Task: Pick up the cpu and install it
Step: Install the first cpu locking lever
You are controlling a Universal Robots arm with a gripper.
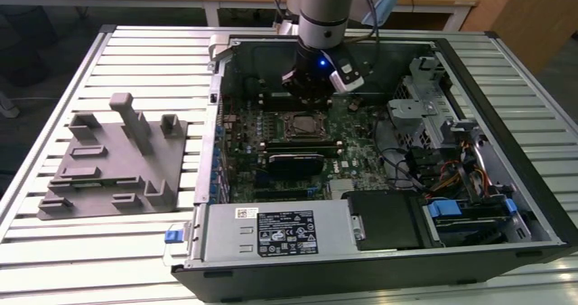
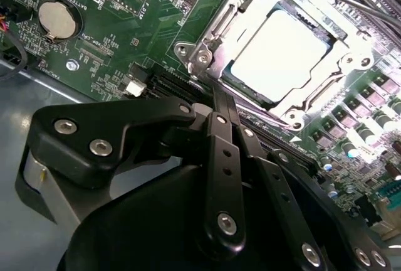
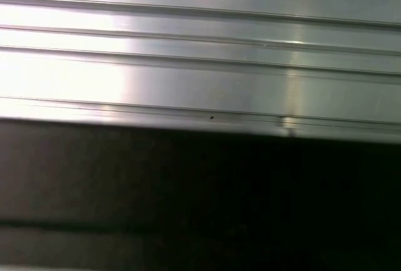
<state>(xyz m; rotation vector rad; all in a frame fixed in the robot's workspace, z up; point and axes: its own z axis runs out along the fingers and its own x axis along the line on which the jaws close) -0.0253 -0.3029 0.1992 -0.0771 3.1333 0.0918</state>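
Spanning the scene, table: a ribbed aluminium table carries everything; its pale slats also show in the first wrist view.
Computer case: an open black tower case lies on its side on the table, toward the exterior view's right.
Grey tray: a moulded plastic tray with upright posts rests on the table, close beside the case on the exterior view's left.
Motherboard: the green motherboard covers the case floor; a coin cell battery sits on it.
Arm: the silver robot arm reaches down into the case, above the motherboard.
Gripper: the black gripper hangs just beside the socket, its fingers drawn together and holding nothing.
Socket: the metal-framed CPU socket is near the board's middle.
Cpu: the cpu lies flat inside the socket, silvery top up, apart from the gripper.
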